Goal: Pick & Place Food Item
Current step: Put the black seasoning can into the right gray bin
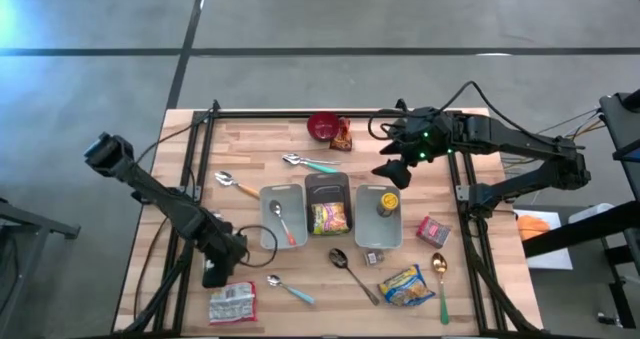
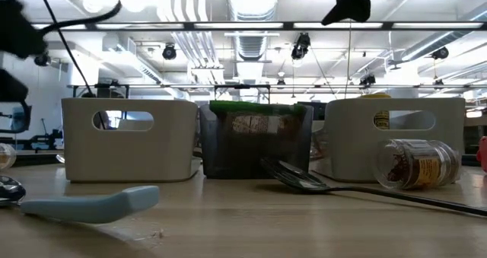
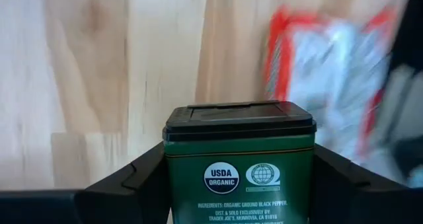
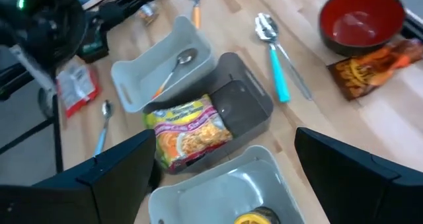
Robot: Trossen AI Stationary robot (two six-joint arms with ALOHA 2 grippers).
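Note:
A green pepper tin (image 3: 238,171) with a black lid (image 3: 238,118) stands between the fingers of my left gripper (image 1: 215,267), at the table's near left. Beside it on the wood lies a red-and-white packet (image 1: 232,301). Three bins sit mid-table. The left grey bin (image 1: 268,207) holds a spoon. The dark bin (image 1: 328,187) holds a noodle packet (image 4: 188,128). The right grey bin (image 1: 392,229) holds a yellow-lidded jar. My right gripper (image 1: 392,171) hangs open above the bins' far right, touching nothing. My left gripper pinches the tin's two opposite side walls (image 3: 173,178), just below the lid, one dark finger (image 3: 135,181) on each side. The fingers slant down from above. The tin stands upright in the hold, label facing the camera. Its bottom is out of frame, so whether it is clear of the table does not show.
At the far edge are a red bowl (image 1: 322,127) and a snack bag (image 1: 343,135), with a teal-handled spoon (image 1: 312,163) nearer. Loose spoons (image 1: 352,271), a yellow-blue packet (image 1: 407,284), a small red box (image 1: 432,231) and a gold spoon (image 1: 441,279) lie near the front.

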